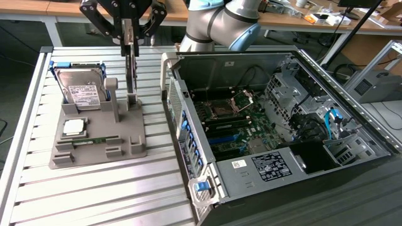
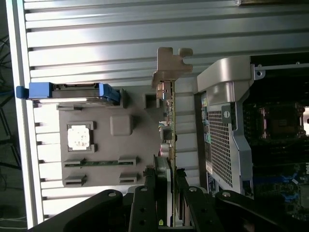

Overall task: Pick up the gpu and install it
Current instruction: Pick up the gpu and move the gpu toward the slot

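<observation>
- The end effector pinches the top edge of the gpu between its fingers.
- The gpu stands straight up, thin side showing, near the far edge of the tabletop.
- Its bottom end is right at the slot of the grey holder. I cannot tell if it is out.
- The open computer case sits beside the holder, and the gpu is not in it yet.
- So the grabbing is done, and the putting in is left.

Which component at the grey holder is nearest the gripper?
The gpu, held upright in the gripper; hard drive, processor and RAM stick sit apart.
</observation>
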You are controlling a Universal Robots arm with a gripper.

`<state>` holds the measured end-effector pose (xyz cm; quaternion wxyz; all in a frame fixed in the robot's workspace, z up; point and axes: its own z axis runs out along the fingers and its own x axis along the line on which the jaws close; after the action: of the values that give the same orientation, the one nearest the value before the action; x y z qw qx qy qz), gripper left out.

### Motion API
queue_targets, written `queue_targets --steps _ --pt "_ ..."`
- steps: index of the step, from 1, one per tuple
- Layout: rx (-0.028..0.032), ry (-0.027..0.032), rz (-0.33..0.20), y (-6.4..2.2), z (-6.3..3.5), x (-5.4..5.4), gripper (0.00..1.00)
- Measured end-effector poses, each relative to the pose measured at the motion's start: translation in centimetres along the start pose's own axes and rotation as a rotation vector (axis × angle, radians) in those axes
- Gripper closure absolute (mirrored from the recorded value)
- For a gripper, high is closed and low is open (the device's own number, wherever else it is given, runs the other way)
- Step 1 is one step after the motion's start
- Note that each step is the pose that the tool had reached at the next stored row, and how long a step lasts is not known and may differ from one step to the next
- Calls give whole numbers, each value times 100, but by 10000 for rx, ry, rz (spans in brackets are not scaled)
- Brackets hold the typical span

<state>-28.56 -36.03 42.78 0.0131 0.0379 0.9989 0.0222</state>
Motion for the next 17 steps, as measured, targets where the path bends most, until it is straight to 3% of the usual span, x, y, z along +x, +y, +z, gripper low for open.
queue_targets --steps 10,17 --pt "0 0 0 4 -82 -2 73" --pt "1 1 -1 3 -85 -3 73"
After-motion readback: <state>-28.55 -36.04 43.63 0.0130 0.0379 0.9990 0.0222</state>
